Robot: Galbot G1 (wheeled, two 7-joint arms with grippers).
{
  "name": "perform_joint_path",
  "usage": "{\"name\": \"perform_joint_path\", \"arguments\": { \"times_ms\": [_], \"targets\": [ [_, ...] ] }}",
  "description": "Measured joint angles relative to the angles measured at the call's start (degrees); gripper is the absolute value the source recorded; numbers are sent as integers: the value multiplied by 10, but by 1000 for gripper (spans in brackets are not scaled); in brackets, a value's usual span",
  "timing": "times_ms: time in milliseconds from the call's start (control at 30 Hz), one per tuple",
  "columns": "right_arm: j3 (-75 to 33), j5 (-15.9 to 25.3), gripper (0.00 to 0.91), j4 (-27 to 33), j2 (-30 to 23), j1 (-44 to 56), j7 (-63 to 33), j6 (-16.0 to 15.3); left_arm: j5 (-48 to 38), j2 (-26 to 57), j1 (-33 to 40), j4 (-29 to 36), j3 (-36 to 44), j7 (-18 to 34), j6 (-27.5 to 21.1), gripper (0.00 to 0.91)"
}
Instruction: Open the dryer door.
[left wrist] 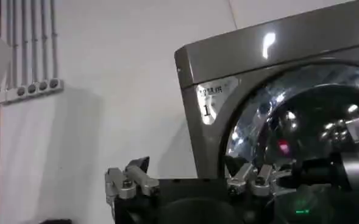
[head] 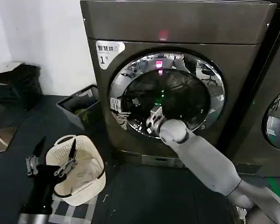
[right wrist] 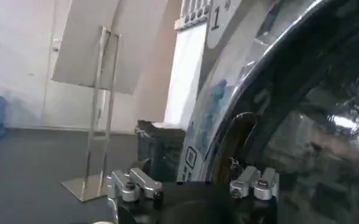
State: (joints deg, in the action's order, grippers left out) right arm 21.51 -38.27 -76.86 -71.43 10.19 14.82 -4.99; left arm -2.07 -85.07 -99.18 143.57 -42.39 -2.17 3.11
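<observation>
Nothing is open yet: the dryer door (head: 167, 95) sits shut on the dryer (head: 177, 28). Right gripper (head: 154, 119) reaches its lower left rim, grip state unclear; left gripper (head: 53, 158) waits open near the basket (head: 84, 186).

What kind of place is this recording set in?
Probably a laundry room or laundromat. A dryer labelled "1" stands beside a second machine, and a white laundry basket sits on the dark floor. The right gripper is at the dryer door.
</observation>
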Motion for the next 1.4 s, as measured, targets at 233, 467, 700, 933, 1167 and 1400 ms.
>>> {"name": "perform_joint_path", "arguments": {
  "times_ms": [233,467,700,933,1167,1400],
  "targets": [
    [2,0,907,22,-13,-4,16,4,0,-1,0,0,0,0,0,907],
    [2,-2,907,42,-18,-9,43,16,0,-2,-1,0,0,0,1,907],
    [2,-5,907,51,-15,-9,74,23,1,-2,-1,-2,0,-1,1,907],
    [-1,-23,907,46,0,-9,132,24,2,-1,-1,-3,0,-2,1,907],
    [6,-51,907,36,30,-9,219,36,-1,2,4,-10,-3,-8,1,907],
    [7,-77,907,30,51,-8,302,60,-39,13,19,-19,-19,-30,-17,907]
  ]
}}
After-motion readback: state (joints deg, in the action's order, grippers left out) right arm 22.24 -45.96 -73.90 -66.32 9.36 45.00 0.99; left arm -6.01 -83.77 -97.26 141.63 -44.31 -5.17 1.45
